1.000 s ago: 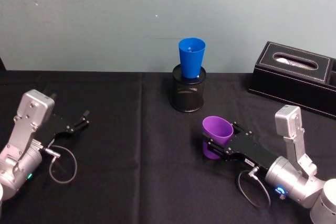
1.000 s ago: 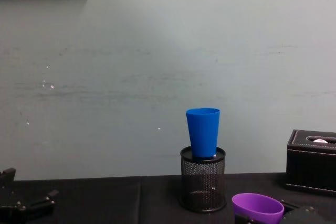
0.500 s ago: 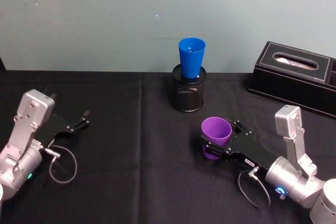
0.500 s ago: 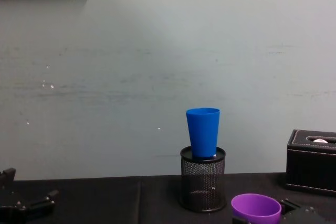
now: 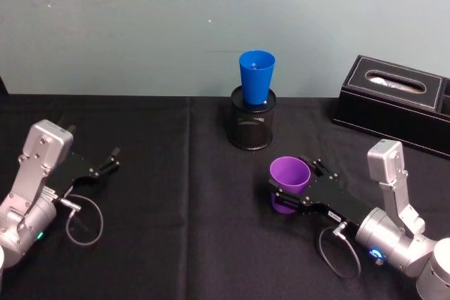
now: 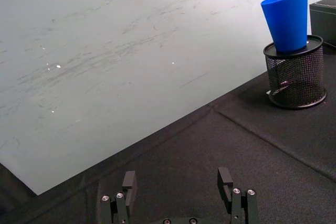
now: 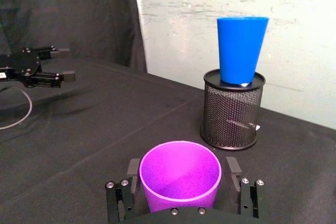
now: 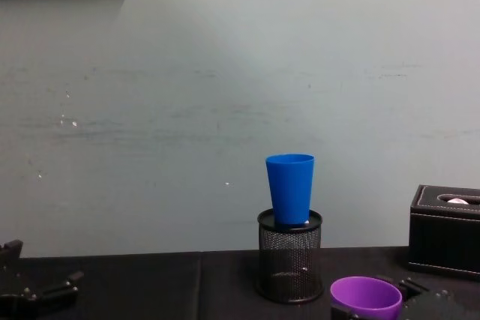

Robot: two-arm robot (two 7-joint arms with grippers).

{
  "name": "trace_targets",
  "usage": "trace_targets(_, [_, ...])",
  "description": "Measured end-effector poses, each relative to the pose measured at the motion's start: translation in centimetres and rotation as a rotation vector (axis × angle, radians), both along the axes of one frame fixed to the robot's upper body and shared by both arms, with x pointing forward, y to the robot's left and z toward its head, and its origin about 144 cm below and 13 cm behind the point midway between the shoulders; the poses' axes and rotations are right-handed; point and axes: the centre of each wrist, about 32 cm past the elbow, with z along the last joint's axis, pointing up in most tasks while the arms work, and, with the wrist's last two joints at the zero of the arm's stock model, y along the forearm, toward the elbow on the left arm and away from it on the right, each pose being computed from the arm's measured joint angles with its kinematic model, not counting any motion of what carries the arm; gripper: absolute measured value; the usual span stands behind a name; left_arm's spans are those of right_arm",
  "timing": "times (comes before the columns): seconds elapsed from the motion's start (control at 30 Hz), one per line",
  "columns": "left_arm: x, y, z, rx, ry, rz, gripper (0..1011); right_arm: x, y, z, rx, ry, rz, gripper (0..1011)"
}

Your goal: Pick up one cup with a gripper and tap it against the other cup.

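Two cups are standing on my black table [image 5: 176, 244]. Purple cup [image 5: 290, 175]: upright, mouth up, sitting between the jaws of my right gripper [image 5: 285, 196], which is open around it low on the body at the near right of the table; in the right wrist view the cup [image 7: 179, 180] is sitting with a jaw on either side. Blue cup [image 5: 256, 78]: upright, its base resting on top of a black mesh holder [image 5: 252, 123] at the back centre, well apart from the purple one. Left gripper [image 5: 112, 160]: lying low at the near left, jaws standing wide and holding nothing, as the left wrist view is showing me [image 6: 178, 183]. One black tissue box [image 5: 397, 103] is sitting at the back right.
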Motion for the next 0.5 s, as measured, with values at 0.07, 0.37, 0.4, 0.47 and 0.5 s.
trace_targets(0.07, [0.0,0.0,0.0,0.0,0.0,0.0,1011,-0.1,0.1,0.3,-0.015,-0.013,-0.001,1003])
trace_targets(0.37, [0.0,0.0,0.0,0.0,0.0,0.0,1011,-0.3,0.3,1.1,-0.055,-0.05,-0.012,1003])
trace_targets(0.4, [0.0,0.0,0.0,0.0,0.0,0.0,1011,-0.3,0.3,1.1,-0.055,-0.052,-0.013,1003])
trace_targets(0.47, [0.0,0.0,0.0,0.0,0.0,0.0,1011,-0.3,0.2,1.2,-0.052,-0.057,-0.017,1003])
trace_targets(0.5, [0.0,0.0,0.0,0.0,0.0,0.0,1011,-0.3,0.2,1.3,-0.05,-0.059,-0.018,1003])
